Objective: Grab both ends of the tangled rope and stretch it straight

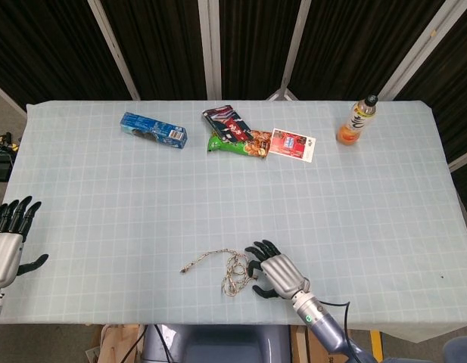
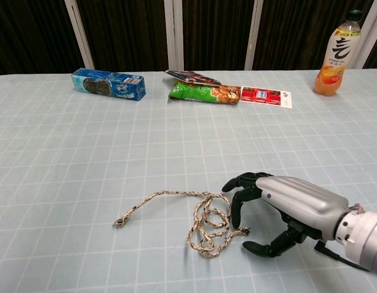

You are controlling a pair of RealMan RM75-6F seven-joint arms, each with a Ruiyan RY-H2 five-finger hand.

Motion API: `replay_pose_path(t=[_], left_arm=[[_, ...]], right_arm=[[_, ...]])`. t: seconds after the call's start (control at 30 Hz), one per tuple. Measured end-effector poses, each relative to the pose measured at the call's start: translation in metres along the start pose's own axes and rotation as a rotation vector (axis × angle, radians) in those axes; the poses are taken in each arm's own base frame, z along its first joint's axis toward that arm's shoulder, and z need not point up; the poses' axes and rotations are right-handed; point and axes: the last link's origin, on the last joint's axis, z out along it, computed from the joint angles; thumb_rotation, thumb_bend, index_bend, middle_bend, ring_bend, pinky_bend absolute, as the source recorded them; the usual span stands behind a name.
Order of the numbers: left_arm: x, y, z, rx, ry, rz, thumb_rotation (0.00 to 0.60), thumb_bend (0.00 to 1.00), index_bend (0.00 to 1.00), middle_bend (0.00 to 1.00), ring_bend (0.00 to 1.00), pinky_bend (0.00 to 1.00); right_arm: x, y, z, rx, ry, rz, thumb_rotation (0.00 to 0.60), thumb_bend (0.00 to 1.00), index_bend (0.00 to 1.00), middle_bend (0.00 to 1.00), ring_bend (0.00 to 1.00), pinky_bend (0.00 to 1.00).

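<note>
The tangled rope [image 2: 203, 223] lies on the table near its front edge, a beige braided cord with loops bunched at its right. One loose end [image 2: 118, 222] trails to the left, the other end [image 2: 243, 231] lies at the right of the tangle. In the head view the rope [image 1: 231, 271] is at bottom centre. My right hand [image 2: 280, 204] hovers just right of the tangle with fingers spread and curved around the right end, holding nothing; the head view has this right hand [image 1: 277, 270] beside the loops. My left hand [image 1: 7, 240] is over the table's left edge, fingers apart and empty.
A blue biscuit box [image 2: 109, 84], a green snack bag [image 2: 203, 93], a dark packet [image 2: 191, 77] and a red card [image 2: 266, 96] line the far side. An orange drink bottle [image 2: 335, 55] stands far right. A checked cloth [image 2: 84, 165] covers the table.
</note>
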Motion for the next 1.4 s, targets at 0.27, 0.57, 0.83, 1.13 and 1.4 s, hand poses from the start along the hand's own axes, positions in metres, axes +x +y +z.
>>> replay_pose_path(t=[0.27,0.57,0.83,1.13,1.4], left_arm=[[0.000,0.000,0.000,0.000,0.000,-0.002,0.600,0.01,0.00,0.00,0.00,0.00],[0.000,0.000,0.000,0.001,-0.003,-0.004,0.600,0.01,0.00,0.00,0.00,0.00],[0.000,0.000,0.000,-0.001,-0.004,-0.007,0.600,0.01,0.00,0.00,0.00,0.00],[0.001,0.000,-0.001,-0.003,-0.001,-0.009,0.600,0.01,0.00,0.00,0.00,0.00],[0.001,0.001,-0.002,-0.005,-0.002,-0.008,0.600,0.01,0.00,0.00,0.00,0.00]], right_arm=[[-0.003,-0.003,0.001,-0.005,-0.003,0.003,0.600,0.36,0.52,0.18,0.05,0.00],[-0.006,-0.002,0.002,-0.017,-0.015,0.003,0.600,0.42,0.56,0.18,0.05,0.00],[-0.007,-0.003,0.002,-0.021,-0.017,0.002,0.600,0.43,0.61,0.18,0.05,0.00],[0.001,-0.001,0.001,-0.026,0.005,0.001,0.600,0.48,0.62,0.18,0.05,0.00],[0.015,0.007,-0.001,-0.043,0.035,-0.020,0.600,0.48,0.63,0.18,0.05,0.00]])
